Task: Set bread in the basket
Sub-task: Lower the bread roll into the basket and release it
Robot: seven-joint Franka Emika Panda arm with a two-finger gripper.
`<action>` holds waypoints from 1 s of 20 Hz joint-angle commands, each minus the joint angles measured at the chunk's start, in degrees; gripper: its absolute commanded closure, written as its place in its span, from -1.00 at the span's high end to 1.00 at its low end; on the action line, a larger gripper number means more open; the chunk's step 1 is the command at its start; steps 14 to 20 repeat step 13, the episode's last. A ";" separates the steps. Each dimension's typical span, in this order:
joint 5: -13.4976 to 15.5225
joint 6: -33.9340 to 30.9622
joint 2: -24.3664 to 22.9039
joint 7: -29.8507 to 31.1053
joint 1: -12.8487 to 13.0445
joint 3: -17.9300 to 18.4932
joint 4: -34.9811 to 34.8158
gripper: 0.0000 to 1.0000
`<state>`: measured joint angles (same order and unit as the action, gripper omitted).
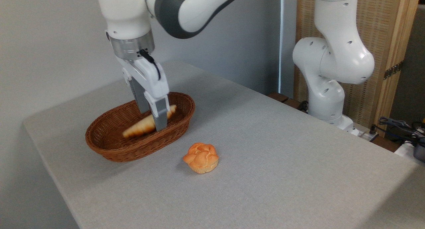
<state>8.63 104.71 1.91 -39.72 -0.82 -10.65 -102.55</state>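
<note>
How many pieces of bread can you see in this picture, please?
2. The long bread lies inside the basket, below the fingers of the claw. The round bun sits on the table, right of the basket.

The scene is viewed by a single fixed camera, raised above the table [265, 176] and angled downward across it. The arm's base [327, 103] is seen at the far right.

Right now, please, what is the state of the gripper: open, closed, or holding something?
Gripper: its fingers are open above the bread in the basket.
</note>
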 commanded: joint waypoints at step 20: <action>-6.87 -0.12 -0.85 -1.41 0.12 7.22 0.07 1.00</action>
